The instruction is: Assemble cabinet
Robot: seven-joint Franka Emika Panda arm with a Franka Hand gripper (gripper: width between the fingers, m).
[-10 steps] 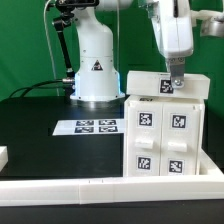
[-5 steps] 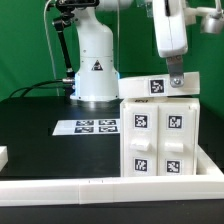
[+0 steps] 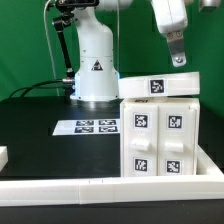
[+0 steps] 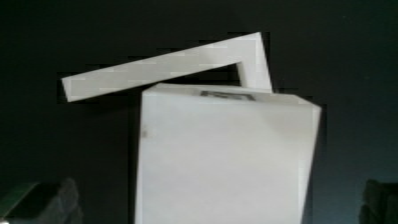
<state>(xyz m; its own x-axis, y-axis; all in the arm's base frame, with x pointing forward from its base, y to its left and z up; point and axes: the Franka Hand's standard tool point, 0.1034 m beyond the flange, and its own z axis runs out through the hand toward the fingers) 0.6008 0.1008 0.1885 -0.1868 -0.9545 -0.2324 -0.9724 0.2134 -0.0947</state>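
Standing on the black desk [image 3: 40, 140] toward the exterior view's right, the cabinet [image 3: 160, 140]: smooth white plastic, boxy, two tall door fronts each with two black-and-white tags, a flat tagged slab [image 3: 158, 87] lying across its top. Jaws hang above it, apart. Wrist view: plain white block, crisp edges, against black; thin white bent strip [image 4: 169, 68] showing past one edge; jaws spread wide, empty.

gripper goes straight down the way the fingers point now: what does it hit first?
Most likely the tagged top panel of the cabinet, which sits below the gripper. The wrist view looks down onto white cabinet surface with nothing in between. Depth is hard to judge from the exterior view alone.
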